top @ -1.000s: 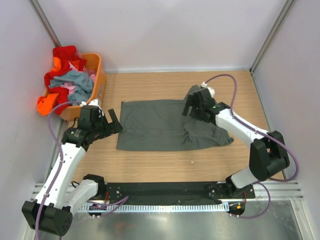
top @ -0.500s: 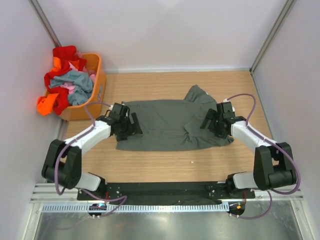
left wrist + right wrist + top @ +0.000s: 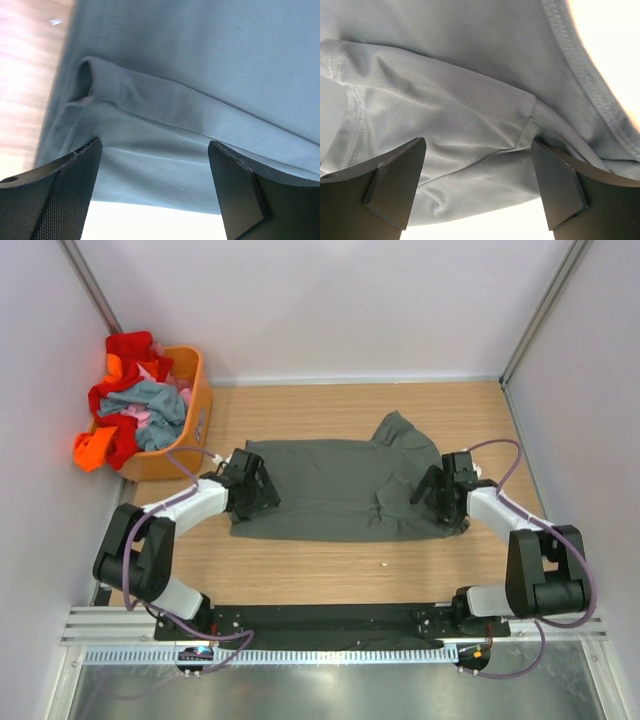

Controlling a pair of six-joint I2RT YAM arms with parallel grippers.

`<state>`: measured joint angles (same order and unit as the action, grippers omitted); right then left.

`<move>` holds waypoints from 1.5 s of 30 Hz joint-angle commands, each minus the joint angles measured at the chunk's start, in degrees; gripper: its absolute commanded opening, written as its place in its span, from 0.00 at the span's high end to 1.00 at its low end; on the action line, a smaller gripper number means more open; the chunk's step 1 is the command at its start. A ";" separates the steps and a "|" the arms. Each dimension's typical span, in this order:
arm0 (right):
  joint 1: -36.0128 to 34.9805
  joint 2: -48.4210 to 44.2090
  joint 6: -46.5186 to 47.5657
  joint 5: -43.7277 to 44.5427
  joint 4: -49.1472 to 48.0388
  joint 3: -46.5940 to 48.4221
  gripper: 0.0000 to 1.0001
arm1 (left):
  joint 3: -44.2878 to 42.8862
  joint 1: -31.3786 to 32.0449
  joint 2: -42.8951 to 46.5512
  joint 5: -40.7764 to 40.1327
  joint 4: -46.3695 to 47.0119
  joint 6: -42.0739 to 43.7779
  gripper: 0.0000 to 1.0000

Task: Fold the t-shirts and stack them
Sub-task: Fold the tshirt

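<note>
At the far left, red, orange, pink and blue-grey t-shirts (image 3: 135, 405) heap in the orange basket (image 3: 197, 405). The dark grey t-shirt (image 3: 335, 490) lies flat mid-desk (image 3: 320, 565), long axis left to right, straight hem left and, as far as the rumpling shows, sleeves right. The left gripper (image 3: 262, 490) has come down to the hem and the right gripper (image 3: 432, 490) has dropped from the far sleeve to the right edge, both released with jaws spread above cloth.

Orange plastic basket (image 3: 201, 398), wooden table (image 3: 330, 575)
</note>
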<state>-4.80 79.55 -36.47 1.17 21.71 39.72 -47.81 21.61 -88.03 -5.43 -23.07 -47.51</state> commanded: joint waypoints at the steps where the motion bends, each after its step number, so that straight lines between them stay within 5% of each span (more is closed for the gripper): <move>1: 0.75 -4.02 -2.20 4.37 6.84 -3.42 0.07 | 4.04 -0.51 3.12 -5.99 -4.16 -2.15 0.11; 7: 0.75 -15.37 -2.74 4.80 12.03 3.32 0.06 | -4.29 5.71 14.61 -14.41 -16.82 2.23 0.08; 12: 0.84 -10.49 2.71 6.65 12.92 21.84 0.00 | -15.54 5.99 19.82 -13.98 -26.39 11.27 0.02; 20: 1.19 22.46 12.37 -4.64 8.01 52.76 0.02 | -7.93 5.99 31.41 -15.22 -27.47 18.95 0.00; 25: 1.37 49.06 17.83 -8.99 16.75 78.71 0.06 | -6.25 5.99 37.40 -11.62 -24.92 17.45 0.00; 29: 1.63 60.53 18.54 -11.63 19.59 94.19 0.08 | -6.42 5.99 37.84 -13.02 -25.89 17.45 0.00; 34: 1.63 63.62 18.01 -13.20 17.58 93.35 0.11 | -6.50 5.99 37.14 -12.32 -25.97 17.36 0.00; 45: 0.67 55.72 16.69 -15.76 7.83 70.94 0.57 | -6.59 5.99 36.44 -12.67 -25.01 17.97 0.00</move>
<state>-3.49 137.99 -19.81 -13.80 30.74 114.93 -54.02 27.73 -51.31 -17.98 -49.60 -30.89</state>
